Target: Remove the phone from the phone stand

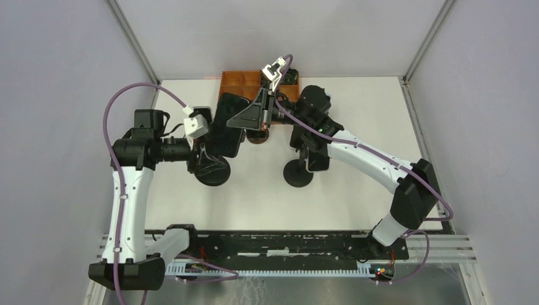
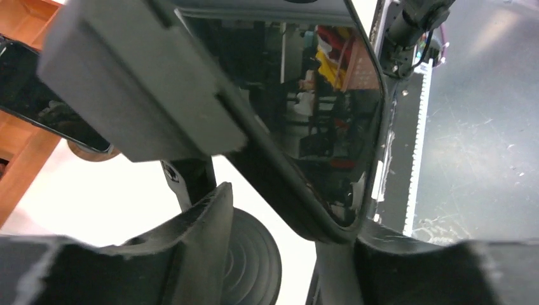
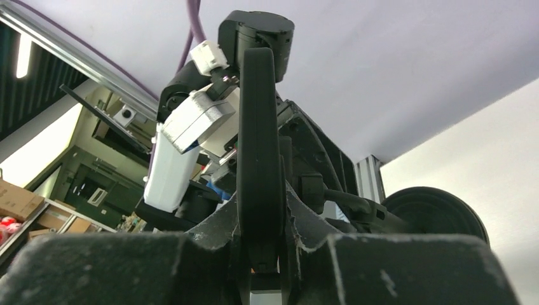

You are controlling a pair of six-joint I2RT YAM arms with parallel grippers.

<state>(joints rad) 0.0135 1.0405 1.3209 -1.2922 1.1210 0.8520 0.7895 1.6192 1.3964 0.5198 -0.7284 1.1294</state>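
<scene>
My right gripper (image 3: 259, 254) clenches the phone (image 3: 257, 146) edge-on above the white table (image 1: 356, 127), near the orange tray (image 1: 245, 81); the phone seems seated in the phone stand (image 1: 213, 171), which my left gripper (image 2: 299, 222) straddles, jaws closing

Nothing can be read in any of the three views: no word, brand, number or sign. The dark glass of the phone (image 2: 305, 95) gives back only blurred coloured reflections. A small pale patch on its lower right edge is too blurred to make out.
</scene>
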